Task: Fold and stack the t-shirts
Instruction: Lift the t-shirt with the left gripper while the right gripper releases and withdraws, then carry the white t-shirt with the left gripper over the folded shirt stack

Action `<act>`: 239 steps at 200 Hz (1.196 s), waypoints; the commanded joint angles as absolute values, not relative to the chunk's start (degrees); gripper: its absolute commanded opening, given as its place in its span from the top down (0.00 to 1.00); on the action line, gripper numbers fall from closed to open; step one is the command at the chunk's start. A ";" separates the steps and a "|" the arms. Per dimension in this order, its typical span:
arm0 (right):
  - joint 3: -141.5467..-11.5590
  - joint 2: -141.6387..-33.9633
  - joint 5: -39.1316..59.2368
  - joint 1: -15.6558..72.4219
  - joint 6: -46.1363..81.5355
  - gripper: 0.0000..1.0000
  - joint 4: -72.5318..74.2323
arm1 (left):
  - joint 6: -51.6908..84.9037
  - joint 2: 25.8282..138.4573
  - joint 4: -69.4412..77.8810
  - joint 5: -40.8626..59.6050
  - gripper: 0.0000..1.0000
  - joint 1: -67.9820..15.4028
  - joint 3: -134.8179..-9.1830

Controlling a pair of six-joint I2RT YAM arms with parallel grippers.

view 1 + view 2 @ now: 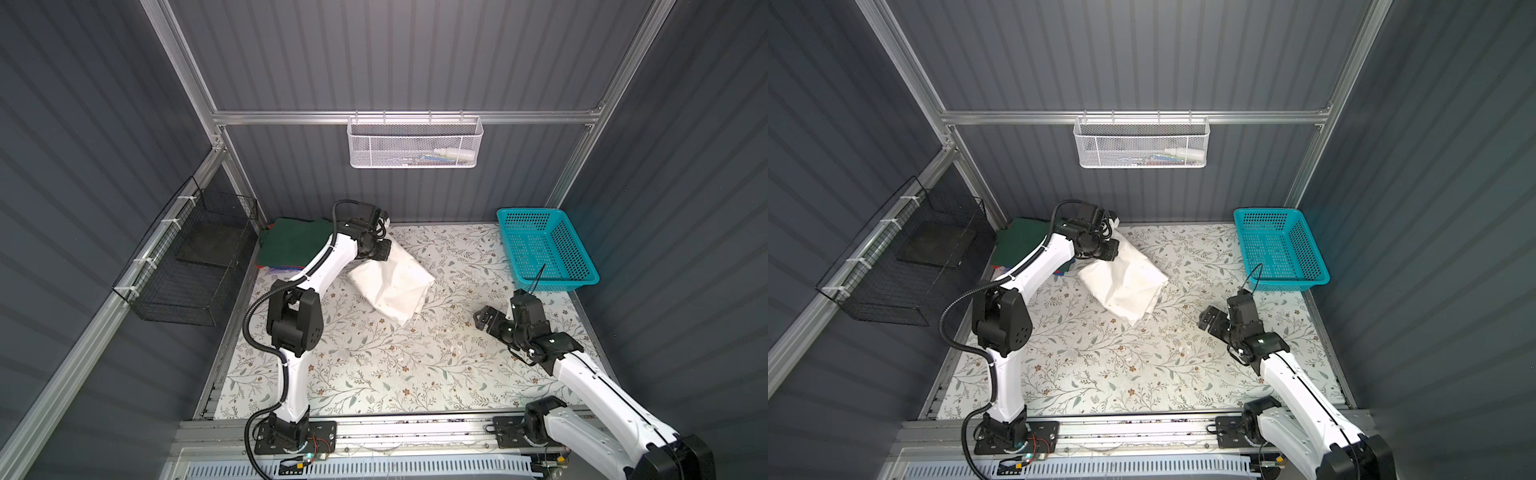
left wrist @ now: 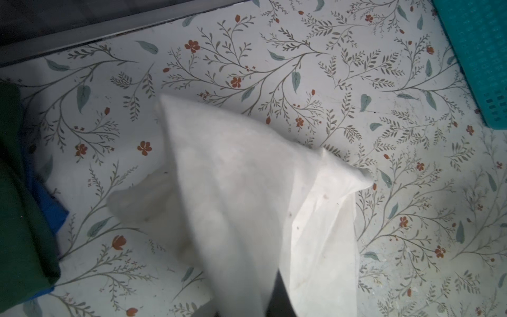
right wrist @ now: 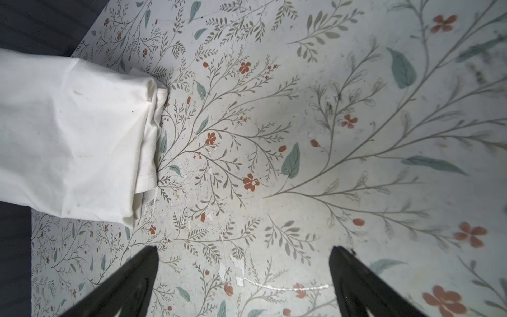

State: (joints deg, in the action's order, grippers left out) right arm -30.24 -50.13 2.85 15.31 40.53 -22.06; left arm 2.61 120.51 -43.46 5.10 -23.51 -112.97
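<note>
While the flowered tabletop point(image 1: 374, 365) sits inside grey ribbed walls point(image 1: 374, 62), the left end effector point(image 1: 381, 253) pinches a lifted corner of the white t-shirt point(image 1: 395, 286), near the folded green t-shirt point(image 1: 291, 241) at the back left. The right end effector point(image 3: 244, 252) gapes wide, holding nothing, in front of a teal basket point(image 1: 544, 249).

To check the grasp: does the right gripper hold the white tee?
No, the right gripper stands open above the table, apart from the white tee.
</note>
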 commanded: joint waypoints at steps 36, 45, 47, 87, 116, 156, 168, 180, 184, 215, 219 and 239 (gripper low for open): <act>-30.10 -43.60 -0.05 15.38 38.84 0.01 -29.56 | -5.00 127.12 -54.34 -4.45 1.00 -19.88 -131.78; -30.38 -43.42 -0.22 15.31 38.62 0.01 -29.86 | -5.63 127.14 -54.19 -6.55 1.00 -19.54 -133.13; -30.38 -43.44 -0.25 15.36 38.57 0.01 -29.96 | -5.80 127.10 -54.09 -7.04 1.00 -19.45 -133.28; -30.31 -44.22 -0.66 15.38 38.08 0.01 -30.27 | -6.60 123.27 -47.33 -14.68 1.00 -17.63 -131.11; -30.18 -44.82 -0.31 15.34 38.10 0.01 -30.06 | -9.64 121.92 -43.60 -20.58 1.00 -16.56 -132.12; -30.24 -44.58 -0.61 15.38 37.53 0.01 -30.99 | -11.71 121.38 -40.32 -25.08 1.00 -12.92 -132.64; -30.10 -44.56 -0.51 15.34 37.53 0.01 -31.01 | -13.44 121.45 -38.75 -27.61 1.00 -12.66 -132.79; -30.21 -44.60 -0.10 15.38 37.53 0.01 -31.09 | -15.57 121.66 -36.58 -30.01 1.00 -12.66 -132.98; -30.18 -44.56 -0.01 15.38 37.47 0.01 -31.04 | -16.06 121.73 -35.78 -31.06 1.00 -12.66 -133.12; -30.48 -44.81 -0.14 15.38 37.37 0.01 -31.46 | -17.93 122.27 -34.09 -32.31 1.00 -12.39 -136.48; -30.43 -44.82 -0.09 15.36 37.35 0.01 -31.47 | -17.85 122.14 -34.02 -32.12 1.00 -12.32 -136.78; -30.44 -45.01 -0.33 15.35 37.52 0.01 -31.55 | -18.08 120.99 -33.21 -31.86 1.00 -12.18 -136.78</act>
